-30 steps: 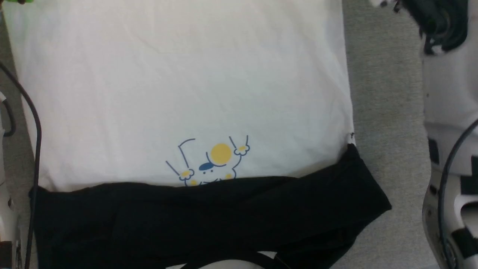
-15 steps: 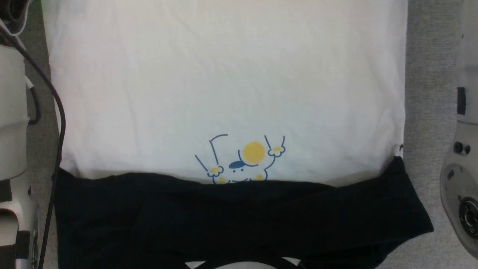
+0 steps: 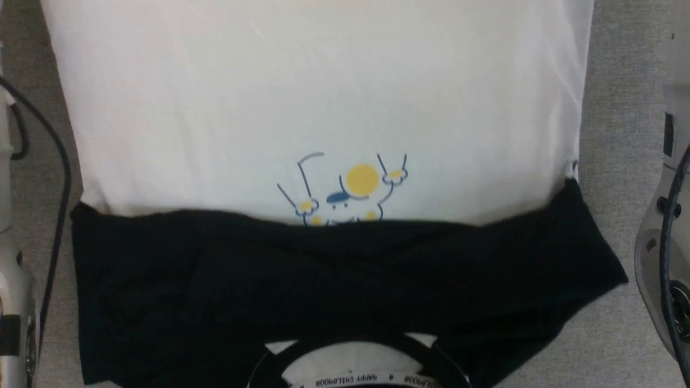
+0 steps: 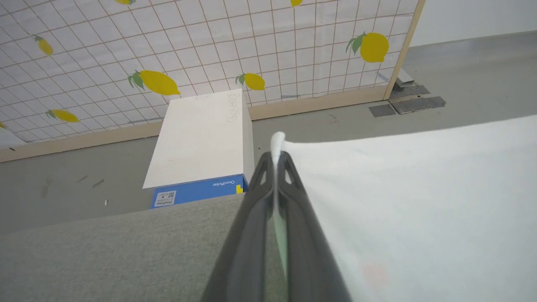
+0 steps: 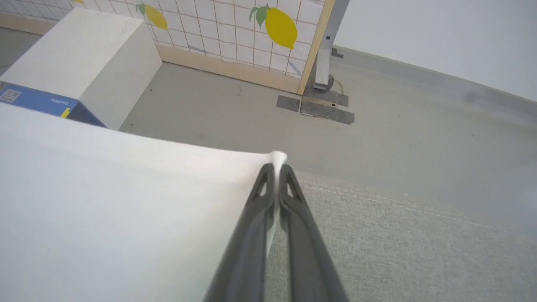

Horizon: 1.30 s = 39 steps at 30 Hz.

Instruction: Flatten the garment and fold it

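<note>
The garment [image 3: 323,97] lies chest-up on the grey table, white body stretching away from me. Its black sleeves [image 3: 323,280] are folded across the chest, just under the yellow-and-blue print [image 3: 345,188]. The black neckband [image 3: 372,350] with its lettered tape is at the near edge. In the left wrist view my left gripper [image 4: 276,156] is shut on a white corner of the garment [image 4: 419,201], lifted off the table. My right gripper [image 5: 277,167] is likewise shut on the other white corner of the garment [image 5: 105,201].
The grey table cover [image 3: 609,108] borders the cloth on both sides. My pale forearms flank it, left [image 3: 11,302] and right [image 3: 663,258], with a black cable [image 3: 59,178]. Beyond the table, a white-and-blue box [image 4: 205,138] sits on the floor before a lemon-patterned partition [image 4: 209,42].
The head camera has shifted, so the garment sits higher in view and the neckband with its tape now shows. My right gripper has closed on its corner of the cloth.
</note>
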{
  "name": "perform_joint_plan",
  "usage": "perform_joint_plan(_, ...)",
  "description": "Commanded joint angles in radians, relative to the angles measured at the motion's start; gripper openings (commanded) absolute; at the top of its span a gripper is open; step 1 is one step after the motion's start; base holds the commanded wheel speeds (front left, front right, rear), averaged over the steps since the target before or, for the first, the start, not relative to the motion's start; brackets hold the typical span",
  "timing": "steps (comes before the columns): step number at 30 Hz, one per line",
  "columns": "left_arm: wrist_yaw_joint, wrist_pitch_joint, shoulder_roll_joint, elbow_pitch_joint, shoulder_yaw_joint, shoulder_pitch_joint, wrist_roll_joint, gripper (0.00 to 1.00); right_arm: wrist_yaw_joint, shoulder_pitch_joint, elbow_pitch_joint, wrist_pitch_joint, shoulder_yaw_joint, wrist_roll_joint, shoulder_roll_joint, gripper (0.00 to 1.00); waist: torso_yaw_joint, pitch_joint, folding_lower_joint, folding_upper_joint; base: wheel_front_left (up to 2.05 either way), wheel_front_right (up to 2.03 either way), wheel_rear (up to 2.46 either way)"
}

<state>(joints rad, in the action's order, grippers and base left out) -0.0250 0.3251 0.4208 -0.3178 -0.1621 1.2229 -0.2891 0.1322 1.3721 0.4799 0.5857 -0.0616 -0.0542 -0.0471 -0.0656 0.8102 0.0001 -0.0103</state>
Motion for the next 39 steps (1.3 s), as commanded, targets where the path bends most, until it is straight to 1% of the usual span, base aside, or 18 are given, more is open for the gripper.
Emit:
perform_joint_plan(1, 0.011, -0.04, 0.017, -0.013, 0.01, 0.027, 0.014, 0.0, -0.002, 0.023, 0.001, -0.044, 0.005, -0.001, -0.003, 0.0, -0.002, -0.01, -0.0001, 0.0103, 0.0, 0.0, 0.0)
perform_joint_plan(3, 0.017, -0.091, 0.021, -0.039, 0.011, 0.025, 0.025, 0.0, -0.002, 0.026, 0.013, -0.111, 0.015, 0.001, -0.003, 0.0, -0.003, -0.026, -0.0001, 0.0103, 0.0, 0.0, 0.0)
perform_joint_plan(5, 0.013, -0.133, 0.019, -0.066, 0.012, 0.012, 0.022, 0.0, -0.002, 0.02, 0.03, -0.17, 0.03, 0.02, -0.003, 0.0, -0.003, -0.051, -0.0001, 0.0103, 0.0, 0.0, 0.0)
perform_joint_plan(8, -0.004, -0.202, 0.018, -0.091, 0.014, -0.036, 0.009, 0.0, -0.002, -0.016, 0.049, -0.243, 0.078, 0.059, -0.01, 0.0, -0.004, -0.107, -0.0001, 0.0103, 0.0, 0.0, 0.0)
perform_joint_plan(13, -0.037, -0.298, 0.012, -0.084, 0.008, -0.176, -0.02, 0.0, -0.002, -0.138, 0.031, -0.333, 0.186, 0.152, -0.061, 0.0, 0.004, -0.222, -0.0001, 0.0103, 0.0, 0.0, 0.0)
perform_joint_plan(15, -0.042, -0.329, 0.009, -0.056, 0.009, -0.262, -0.036, 0.0, -0.002, -0.215, -0.005, -0.366, 0.228, 0.2, -0.095, 0.0, 0.011, -0.28, -0.0001, 0.0103, 0.0, 0.0, 0.0)
perform_joint_plan(17, -0.042, -0.349, 0.009, -0.02, 0.01, -0.347, -0.047, 0.0, -0.002, -0.293, -0.049, -0.39, 0.248, 0.244, -0.123, 0.0, 0.018, -0.334, -0.0001, 0.0103, 0.0, 0.0, 0.0)
perform_joint_plan(19, -0.041, -0.357, 0.007, 0.026, 0.007, -0.442, -0.059, 0.0, -0.002, -0.383, -0.097, -0.396, 0.263, 0.277, -0.155, 0.0, 0.027, -0.388, -0.0001, 0.0103, 0.0, 0.0, 0.0)
perform_joint_plan(21, -0.031, -0.358, 0.004, 0.077, 0.008, -0.534, -0.07, 0.0, -0.002, -0.479, -0.153, -0.397, 0.261, 0.311, -0.18, 0.0, 0.036, -0.437, -0.0001, 0.0103, 0.0, 0.0, 0.0)
perform_joint_plan(22, -0.029, -0.353, 0.003, 0.095, 0.008, -0.566, -0.075, 0.0, -0.002, -0.511, -0.173, -0.392, 0.26, 0.321, -0.187, 0.0, 0.038, -0.449, -0.0001, 0.0103, 0.0, 0.0, 0.0)
perform_joint_plan(26, -0.012, -0.337, -0.015, 0.212, 0.009, -0.769, -0.119, 0.0, -0.002, -0.73, -0.298, -0.369, 0.24, 0.357, -0.21, 0.0, 0.049, -0.533, -0.0001, 0.0103, 0.0, 0.0, 0.0)
perform_joint_plan(29, 0.007, -0.323, -0.031, 0.287, 0.007, -0.918, -0.15, 0.0, -0.002, -0.89, -0.387, -0.336, 0.198, 0.372, -0.205, 0.0, 0.057, -0.574, -0.0001, 0.0103, 0.0, 0.0, 0.0)
perform_joint_plan(31, 0.018, -0.323, -0.043, 0.324, 0.005, -1.006, -0.167, 0.0, -0.002, -0.989, -0.441, -0.312, 0.165, 0.382, -0.19, 0.0, 0.06, -0.596, -0.0001, 0.0103, 0.0, 0.0, 0.0)
perform_joint_plan(33, 0.029, -0.326, -0.055, 0.348, 0.004, -1.084, -0.181, 0.0, -0.002, -1.078, -0.496, -0.289, 0.148, 0.369, -0.186, 0.0, 0.063, -0.61, -0.0001, 0.0103, 0.0, 0.0, 0.0)
perform_joint_plan(39, 0.055, -0.35, -0.092, 0.366, 0.0, -1.242, -0.214, 0.0, -0.002, -1.295, -0.61, -0.233, 0.076, 0.326, -0.133, 0.0, 0.073, -0.635, -0.0001, 0.0103, 0.0, 0.0, 0.0)
